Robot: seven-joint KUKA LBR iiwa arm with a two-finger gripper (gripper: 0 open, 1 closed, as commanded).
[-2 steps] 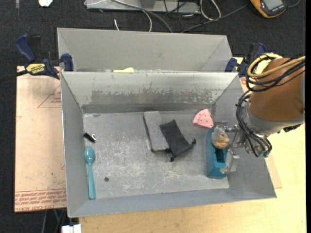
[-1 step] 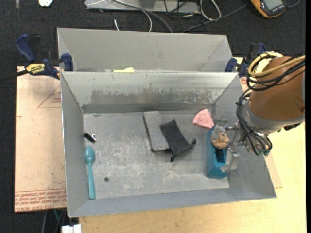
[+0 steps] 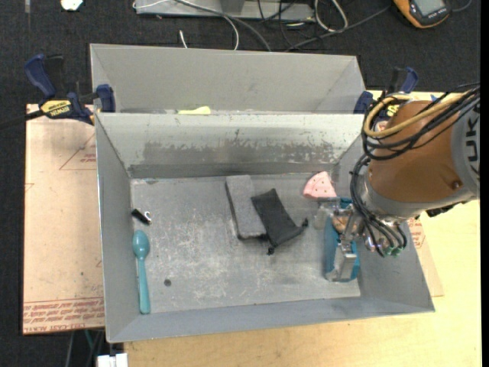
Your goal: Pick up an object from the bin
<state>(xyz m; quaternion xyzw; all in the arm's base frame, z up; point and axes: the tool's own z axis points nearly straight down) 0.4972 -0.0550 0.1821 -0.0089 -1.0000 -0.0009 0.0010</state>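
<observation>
Arm: the arm (image 3: 416, 155) reaches in from the right, with an orange-brown cover and looped cables at the wrist, and is bent down into the bin (image 3: 229, 147).
Gripper: the gripper (image 3: 342, 264) is low over the floor near the right wall; whether it is apart or together cannot be told.
Nearest things: one pink wedge (image 3: 319, 186) lies just beyond the gripper, and one upright blue strip (image 3: 330, 251) is right against it.
Count: one grey block (image 3: 244, 205), one black piece (image 3: 276, 220), one blue spoon (image 3: 142, 270), one small black bit (image 3: 140, 216).
Bin contents: the block is at mid-floor with the black piece resting partly on it; the spoon and the bit lie at the left, well apart from the gripper.
</observation>
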